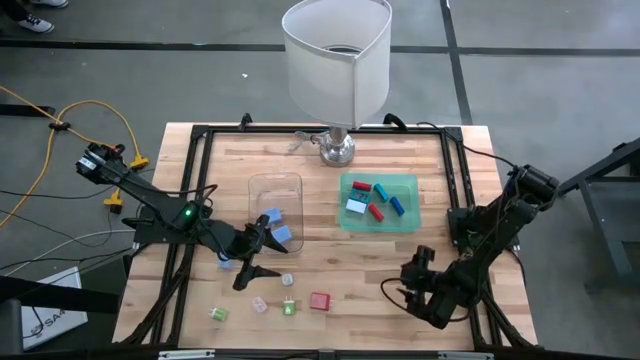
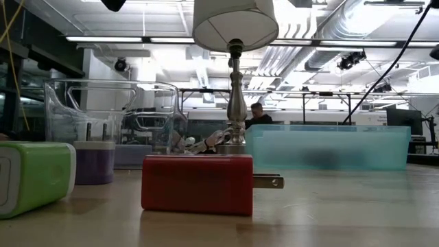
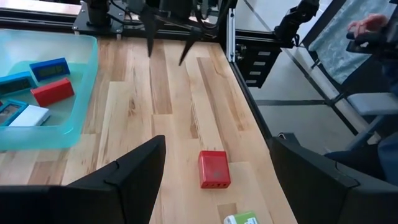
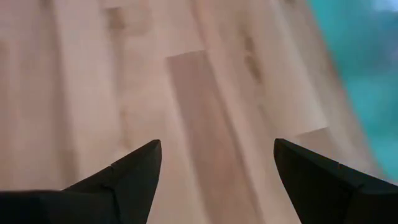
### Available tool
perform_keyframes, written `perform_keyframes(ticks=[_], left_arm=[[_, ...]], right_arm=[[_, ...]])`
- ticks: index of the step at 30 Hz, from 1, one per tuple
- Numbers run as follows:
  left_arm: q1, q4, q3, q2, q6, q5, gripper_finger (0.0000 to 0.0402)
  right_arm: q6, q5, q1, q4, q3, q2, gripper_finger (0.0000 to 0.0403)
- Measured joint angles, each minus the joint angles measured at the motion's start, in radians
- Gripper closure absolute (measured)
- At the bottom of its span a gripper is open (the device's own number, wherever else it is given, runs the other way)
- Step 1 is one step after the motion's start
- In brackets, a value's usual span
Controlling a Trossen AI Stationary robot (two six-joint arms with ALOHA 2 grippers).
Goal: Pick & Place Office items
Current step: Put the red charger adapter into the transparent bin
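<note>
Small office items lie loose on the near part of the table: a red block [image 1: 319,301] [image 3: 214,169], a green piece [image 1: 288,307], a pale pink piece [image 1: 260,305] and another green one [image 1: 218,314]. More red, blue and teal pieces lie in the green tray [image 1: 407,186]; pale blue ones lie in the clear tray [image 1: 275,183]. My left gripper [image 1: 258,272] [image 3: 216,143] hangs open above the wood left of the red block. My right gripper [image 1: 395,290] [image 4: 217,143] is open over bare wood near the table's right near corner.
A table lamp [image 1: 337,60] with a white shade stands at the far edge, its metal foot [image 1: 336,150] between the two trays. A black frame [image 1: 190,180] runs around the table. Bare wood lies between the two grippers. A person's hand [image 3: 367,25] shows beyond the table.
</note>
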Motion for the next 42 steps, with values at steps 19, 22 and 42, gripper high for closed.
perform_keyframes(ticks=[19,22,42], left_arm=[[0.000,0.016,0.000,0.000,0.000,0.001,0.0119],[0.000,0.016,0.000,0.000,0.001,0.001,0.0119],[0.036,0.029,0.000,0.051,-0.055,-0.058,0.0119]], right_arm=[[-0.001,-0.122,0.000,0.362,0.000,0.000,0.0105],[-0.001,-0.122,0.000,0.397,0.000,0.000,0.0105],[-0.001,-0.121,0.000,0.540,0.000,0.000,0.0105]])
